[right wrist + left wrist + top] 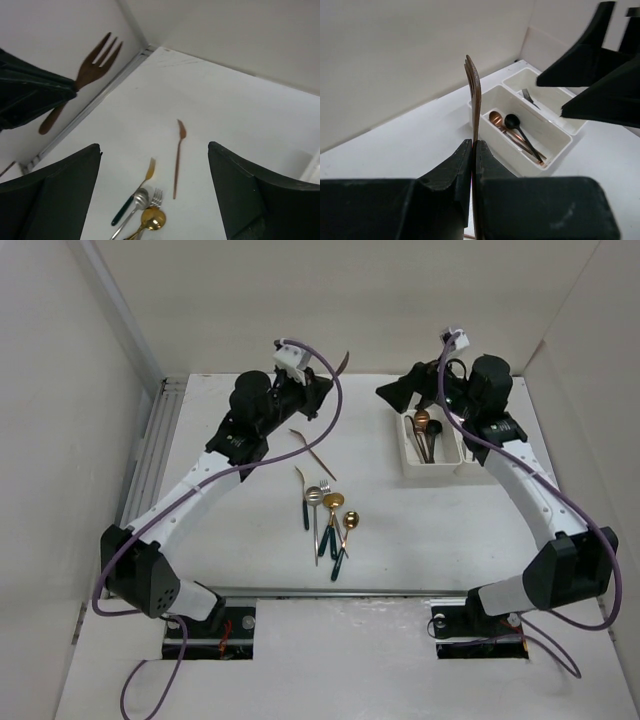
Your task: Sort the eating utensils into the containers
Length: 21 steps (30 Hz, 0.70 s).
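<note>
My left gripper (318, 388) is shut on a wood-brown fork (342, 362), held in the air at the back of the table with its tines up. In the left wrist view the fork (474, 92) stands up from the closed jaws (471, 145). My right gripper (392, 392) is open and empty, facing the left one; its fingers (50, 195) frame the table. The white two-compartment tray (408, 458) lies under the right arm. Its near compartment (485, 107) holds a copper spoon (496, 119) and a black spoon (512, 121). The far compartment holds a dark fork (527, 95).
A copper knife (312, 453) lies alone mid-table. In front of it is a cluster: a gold knife with green handle (302, 495), a silver spoon (315, 502), a silver fork (156, 196) and gold spoons (335, 505). White walls enclose the table.
</note>
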Each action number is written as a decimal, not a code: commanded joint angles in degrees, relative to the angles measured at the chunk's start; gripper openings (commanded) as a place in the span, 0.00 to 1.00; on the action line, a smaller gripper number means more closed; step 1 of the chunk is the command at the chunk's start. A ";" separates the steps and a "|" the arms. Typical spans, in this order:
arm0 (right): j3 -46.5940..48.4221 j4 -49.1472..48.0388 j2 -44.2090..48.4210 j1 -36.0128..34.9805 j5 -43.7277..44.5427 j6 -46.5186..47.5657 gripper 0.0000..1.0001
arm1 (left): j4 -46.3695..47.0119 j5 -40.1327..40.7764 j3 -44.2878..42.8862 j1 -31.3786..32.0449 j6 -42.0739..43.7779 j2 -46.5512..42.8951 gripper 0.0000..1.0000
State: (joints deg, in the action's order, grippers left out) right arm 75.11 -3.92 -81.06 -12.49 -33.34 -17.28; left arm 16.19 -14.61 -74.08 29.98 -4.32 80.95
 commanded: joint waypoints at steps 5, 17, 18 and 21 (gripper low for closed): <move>2.59 -20.98 -1.82 -0.78 -12.27 -13.90 0.97 | 7.28 -3.93 -3.09 2.02 4.05 -4.74 0.00; 1.88 -41.52 -8.06 -7.63 -12.54 -35.19 0.97 | 9.21 -5.87 -1.41 2.54 3.35 -7.82 0.00; 1.88 -41.52 -8.06 -8.51 -11.93 -35.19 0.97 | 9.22 -5.87 -1.41 2.54 2.83 -7.82 0.00; 3.11 -43.26 -8.06 -9.22 -11.39 -35.19 0.97 | 9.22 -5.87 -0.89 2.54 2.30 -8.43 0.00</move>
State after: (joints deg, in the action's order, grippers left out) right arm 74.91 -40.58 -89.78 -20.93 -44.84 -50.87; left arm 21.63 -19.55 -74.83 32.21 -1.19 74.83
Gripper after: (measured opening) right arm 0.970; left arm 0.032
